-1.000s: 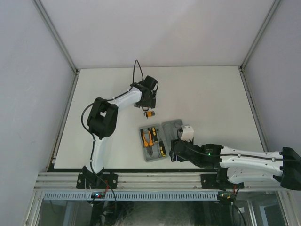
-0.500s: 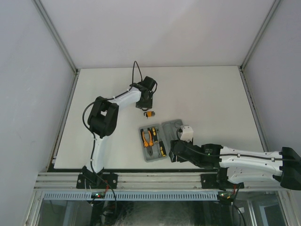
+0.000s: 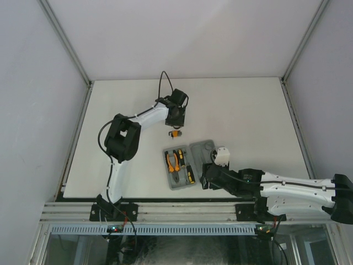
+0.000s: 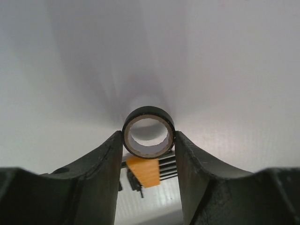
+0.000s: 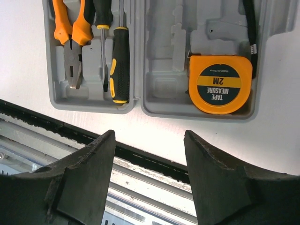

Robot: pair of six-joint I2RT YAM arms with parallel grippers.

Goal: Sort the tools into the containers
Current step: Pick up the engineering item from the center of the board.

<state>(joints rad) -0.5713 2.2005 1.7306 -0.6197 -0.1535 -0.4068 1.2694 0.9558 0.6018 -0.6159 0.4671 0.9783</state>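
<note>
We are clasping the black ring between the fingers of our left gripper, close to the hex key set on the surface, far of the grey case. Our right gripper is hovering wide and empty over the case's near edge.

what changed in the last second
The left tool closed in on the black ring; its fingers now press the ring from both sides. The right tool stayed open by the case, and the hex key set lies where it was.
</note>
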